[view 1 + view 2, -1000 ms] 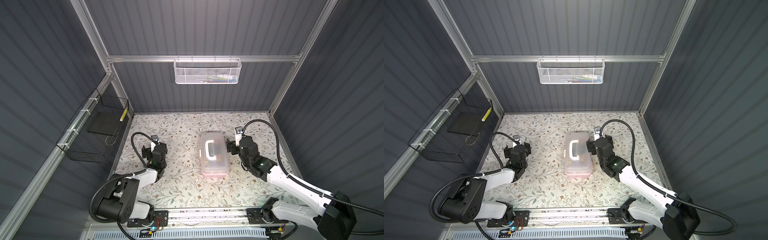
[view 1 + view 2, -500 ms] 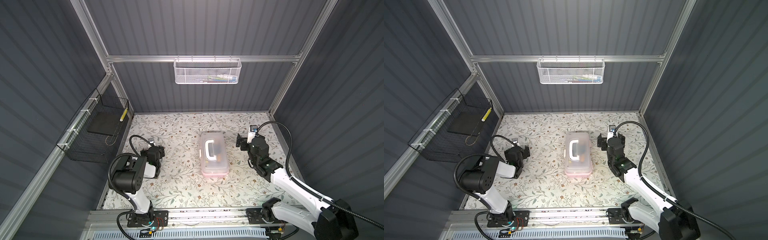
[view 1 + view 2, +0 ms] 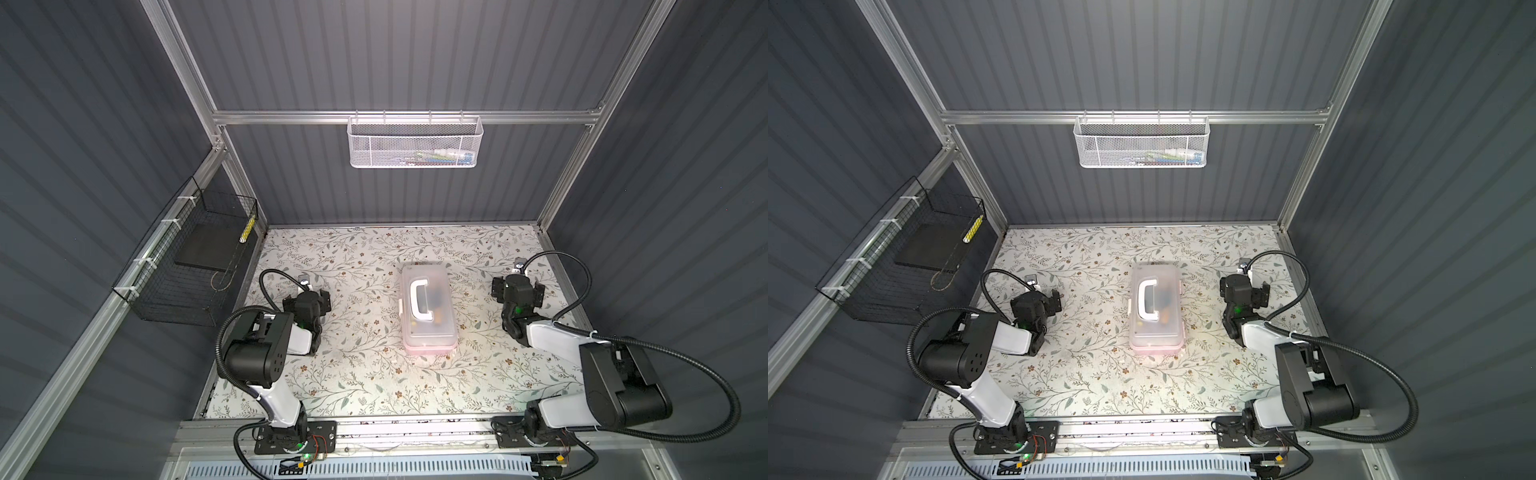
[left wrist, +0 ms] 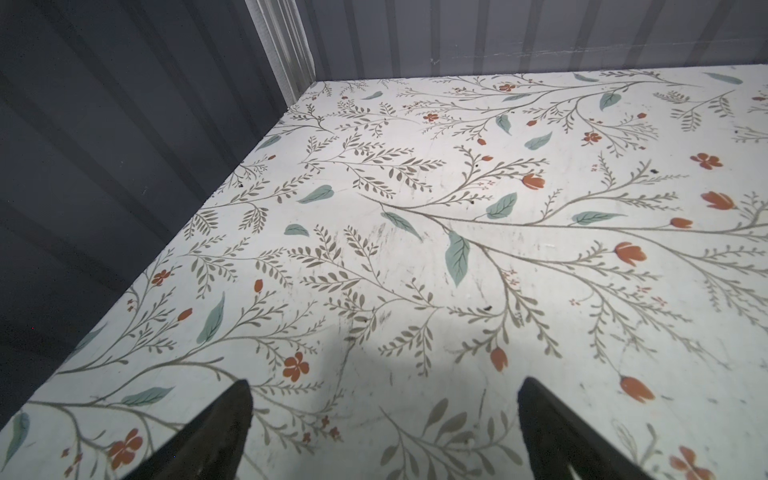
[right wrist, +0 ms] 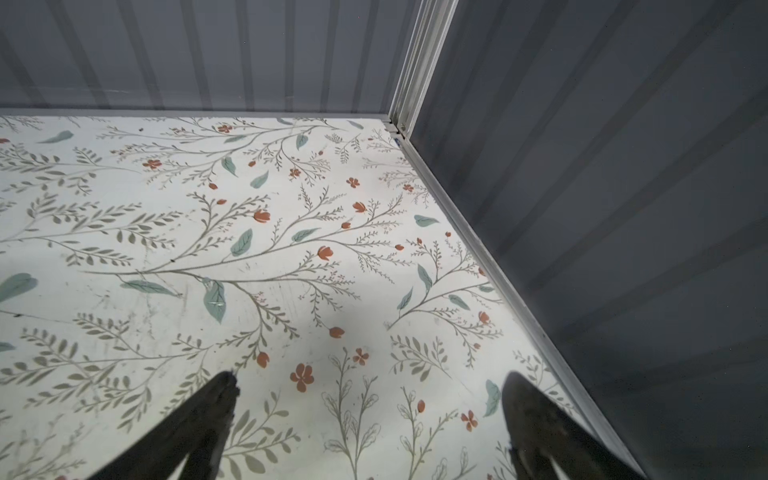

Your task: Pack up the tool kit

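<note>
- White mesh basket [image 3: 374, 145] hangs from the back rail, with small colourful items [image 3: 440, 157] in its right part.
- Black wire basket [image 3: 174, 303] is fixed to the left wall and holds a dark flat slab [image 3: 205, 245] and a yellow stick [image 3: 247, 228].
- Floral tabletop [image 3: 353, 374].

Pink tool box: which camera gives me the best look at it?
A top view: the pink tool box sits whole mid-table, frosted lid shut, white handle up. Both top views show it about equally. Neither wrist view catches it, only floral tabletop.
</note>
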`<state>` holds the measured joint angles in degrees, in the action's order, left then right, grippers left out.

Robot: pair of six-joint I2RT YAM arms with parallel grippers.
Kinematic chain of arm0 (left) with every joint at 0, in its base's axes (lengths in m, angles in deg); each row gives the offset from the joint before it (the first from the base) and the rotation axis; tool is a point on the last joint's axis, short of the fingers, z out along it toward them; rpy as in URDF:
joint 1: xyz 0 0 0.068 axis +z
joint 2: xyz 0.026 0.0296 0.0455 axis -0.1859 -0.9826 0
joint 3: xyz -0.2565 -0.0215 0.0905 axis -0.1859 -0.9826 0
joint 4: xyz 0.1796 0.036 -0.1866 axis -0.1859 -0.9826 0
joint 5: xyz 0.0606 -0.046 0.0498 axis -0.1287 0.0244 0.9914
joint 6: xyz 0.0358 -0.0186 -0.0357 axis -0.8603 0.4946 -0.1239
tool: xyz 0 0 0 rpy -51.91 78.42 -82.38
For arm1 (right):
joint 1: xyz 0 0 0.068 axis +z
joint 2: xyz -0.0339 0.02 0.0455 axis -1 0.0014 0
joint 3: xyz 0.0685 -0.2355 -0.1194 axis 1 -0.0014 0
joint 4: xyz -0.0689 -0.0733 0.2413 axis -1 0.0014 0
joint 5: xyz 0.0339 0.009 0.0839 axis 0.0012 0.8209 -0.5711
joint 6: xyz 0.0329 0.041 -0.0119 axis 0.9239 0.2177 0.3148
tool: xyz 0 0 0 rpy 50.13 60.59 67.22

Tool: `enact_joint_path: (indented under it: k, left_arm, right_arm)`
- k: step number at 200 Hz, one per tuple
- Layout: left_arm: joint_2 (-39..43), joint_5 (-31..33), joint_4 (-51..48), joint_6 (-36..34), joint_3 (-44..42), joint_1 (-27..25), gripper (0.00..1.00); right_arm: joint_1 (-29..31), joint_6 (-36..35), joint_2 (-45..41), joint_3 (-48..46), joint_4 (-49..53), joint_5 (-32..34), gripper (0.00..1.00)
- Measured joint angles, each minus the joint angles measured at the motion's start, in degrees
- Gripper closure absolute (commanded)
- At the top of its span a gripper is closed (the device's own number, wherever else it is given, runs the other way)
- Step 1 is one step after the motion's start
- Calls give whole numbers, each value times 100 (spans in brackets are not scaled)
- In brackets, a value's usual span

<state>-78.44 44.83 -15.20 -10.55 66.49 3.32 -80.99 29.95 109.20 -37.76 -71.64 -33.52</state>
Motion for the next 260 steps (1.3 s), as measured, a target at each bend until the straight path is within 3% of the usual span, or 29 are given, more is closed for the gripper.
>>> enact_joint_path:
  k: [22,50,92,260]
  left_arm:
    - [-2,0,-2,0,0,0,0]
    - [0,-4,0,0,0,0,0]
    - [0,-20,-2,0,4,0,0]
    - [0,-20,0,0,4,0,0]
  right_arm:
    - [-258,-26,85,-461,-588,-350,1]
    - [-892,105,48,-1029,-1635,-1646,1]
    - [-1169,319,96,-1117,-1974,-2413,1]
    - [-1104,350,101,-1058,-2133,-2708,1]
